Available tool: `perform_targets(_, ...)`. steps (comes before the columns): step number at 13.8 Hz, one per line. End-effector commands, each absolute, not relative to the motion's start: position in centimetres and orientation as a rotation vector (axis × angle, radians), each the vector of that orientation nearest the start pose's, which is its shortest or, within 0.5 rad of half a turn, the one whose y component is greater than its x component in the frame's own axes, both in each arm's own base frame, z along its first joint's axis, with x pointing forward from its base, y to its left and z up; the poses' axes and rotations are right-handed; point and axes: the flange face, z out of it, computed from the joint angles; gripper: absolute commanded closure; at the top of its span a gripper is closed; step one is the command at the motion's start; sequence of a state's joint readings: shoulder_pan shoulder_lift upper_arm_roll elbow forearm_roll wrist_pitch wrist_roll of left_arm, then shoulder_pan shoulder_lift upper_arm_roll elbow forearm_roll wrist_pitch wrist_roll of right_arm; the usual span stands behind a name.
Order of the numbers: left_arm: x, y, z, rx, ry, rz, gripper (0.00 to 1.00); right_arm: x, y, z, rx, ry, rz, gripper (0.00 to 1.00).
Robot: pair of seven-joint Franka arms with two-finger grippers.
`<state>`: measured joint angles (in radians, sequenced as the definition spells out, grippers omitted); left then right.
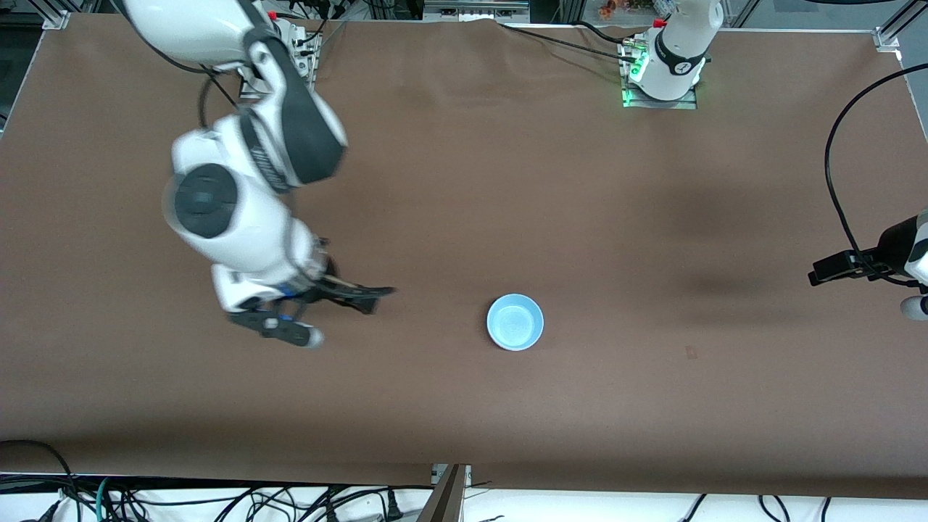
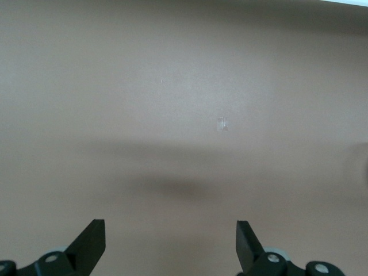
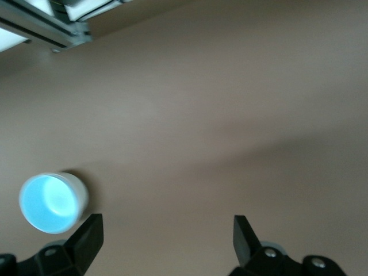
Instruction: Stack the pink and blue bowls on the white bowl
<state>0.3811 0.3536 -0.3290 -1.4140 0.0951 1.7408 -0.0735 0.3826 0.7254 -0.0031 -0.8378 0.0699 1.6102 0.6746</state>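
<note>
light blue bowl, brown table

Brown table covering, evenly lit, with soft shadows. Aluminium frame rail at corners; tangled cables along the near edge.

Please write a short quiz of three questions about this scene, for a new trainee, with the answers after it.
1. True or false: the right gripper is holding a bowl.
2. What does the left gripper have under it? A) a bowl B) bare brown table C) a plate
3. Fill in: the topmost bowl visible on the table is coloured ____.

Key
1. False. Its fingers are apart and hold nothing; the bowl stands on the table, away from it toward the left arm's end.
2. B. The left wrist view shows only table surface between the open fingers.
3. Blue. No separate pink or white bowl is visible anywhere.
</note>
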Motion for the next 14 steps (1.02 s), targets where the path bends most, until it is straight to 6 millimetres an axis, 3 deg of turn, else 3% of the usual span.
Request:
perform_targets(1,66.0,6.8,50.3,-3.148,-0.195,0.034,0.00,66.9,23.4,53.9,-3.064,0.355,0.093,0.00)
perform_targets(4,66.2,6.1,49.2,-3.155,-0.184,0.066,0.00,63.7,17.0,57.1,-3.079,0.249,0.141,0.00)
perform_targets(6,66.5,4.4,48.3,-3.157,-0.181,0.091,0.00,61.6,14.1,57.9,-3.087,0.191,0.162,0.00)
perform_targets(8,66.4,4.0,48.0,-3.154,-0.186,0.103,0.00,59.7,11.0,58.7,-3.086,0.126,0.165,0.00)
perform_targets(10,66.4,4.1,47.8,-3.153,-0.186,0.110,0.00,56.7,9.1,58.5,-3.072,0.128,0.156,0.00)
perform_targets(12,66.4,4.0,47.7,-3.154,-0.183,0.114,0.00,54.5,7.0,59.4,-3.067,0.109,0.133,0.00)
perform_targets(14,66.5,4.0,47.4,-3.155,-0.184,0.119,0.00,53.2,6.6,60.3,-3.070,0.080,0.126,0.00)
